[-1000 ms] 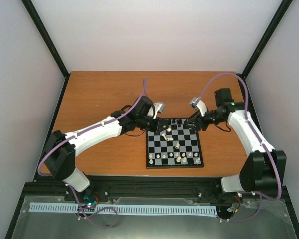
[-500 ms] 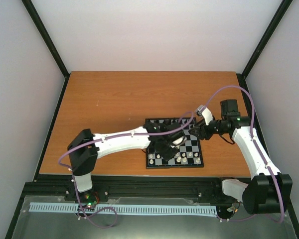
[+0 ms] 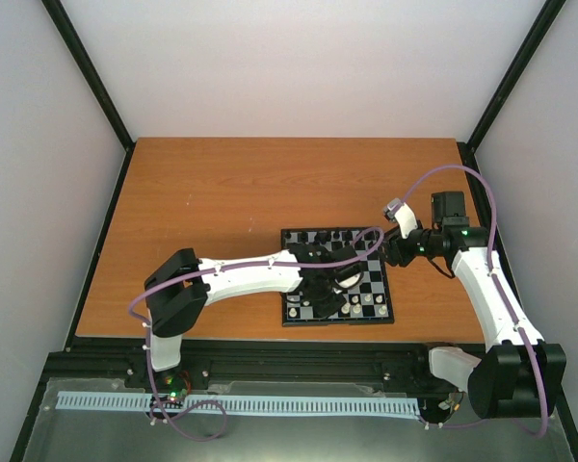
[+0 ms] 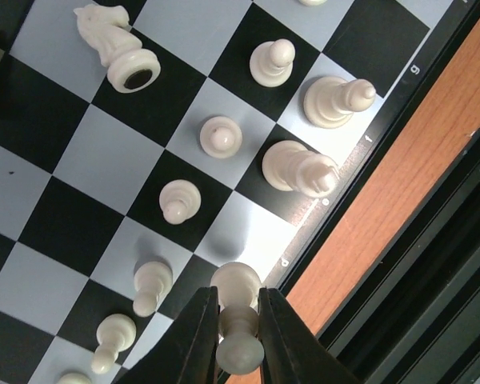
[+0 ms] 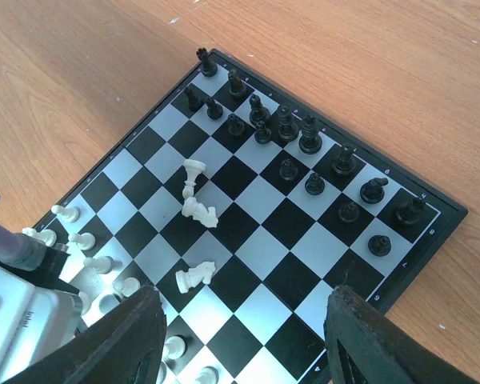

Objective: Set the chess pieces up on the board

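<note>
High rear camera looks down; both wrist cameras share the board (image 5: 264,200).

**Edges crowded, middle half open**

Black pieces (image 5: 284,124) pack the far edge of the board (image 5: 444,212). Cream pieces (image 4: 296,168) stand close along its near edge, with narrow gaps between them. Toppled cream men (image 5: 198,212) litter the middle rows, leaving bare squares toward the right edge. The left arm (image 3: 250,274) crosses the board's left edge, the left gripper (image 4: 237,302) clamped on a cream piece (image 4: 236,280). Bare table (image 3: 202,183) lies beyond.
</note>
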Tool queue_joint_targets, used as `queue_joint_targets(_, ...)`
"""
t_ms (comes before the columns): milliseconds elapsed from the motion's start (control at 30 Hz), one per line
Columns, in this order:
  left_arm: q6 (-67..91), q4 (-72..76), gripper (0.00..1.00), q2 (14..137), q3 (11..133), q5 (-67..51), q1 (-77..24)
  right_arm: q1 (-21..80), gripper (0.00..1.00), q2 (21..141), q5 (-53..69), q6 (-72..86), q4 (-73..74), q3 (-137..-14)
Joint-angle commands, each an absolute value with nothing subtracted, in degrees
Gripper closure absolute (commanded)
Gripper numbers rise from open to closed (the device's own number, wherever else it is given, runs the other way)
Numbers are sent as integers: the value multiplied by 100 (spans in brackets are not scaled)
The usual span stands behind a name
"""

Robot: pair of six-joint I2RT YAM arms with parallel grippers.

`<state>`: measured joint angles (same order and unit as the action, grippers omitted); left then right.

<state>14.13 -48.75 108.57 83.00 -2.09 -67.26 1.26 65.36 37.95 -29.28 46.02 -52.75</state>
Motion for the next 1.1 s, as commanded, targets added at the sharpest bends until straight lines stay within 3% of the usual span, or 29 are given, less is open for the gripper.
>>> queue_joint_targets(0, 1419, -4658, 82, 11042, 8489, -373, -6768, 79, 45, 6537, 3792, -2915, 4516, -5221)
queue_joint_targets(567, 1480, -4478, 80, 11244, 8474, -394, -6775, 79, 45, 6645, 3897, -2978, 4596, -5229)
queue_joint_targets(1067, 1465, -4836, 59, 10583, 8696, -230, -6769, 82, 45, 6662, 3946, -3008, 4629, -5234)
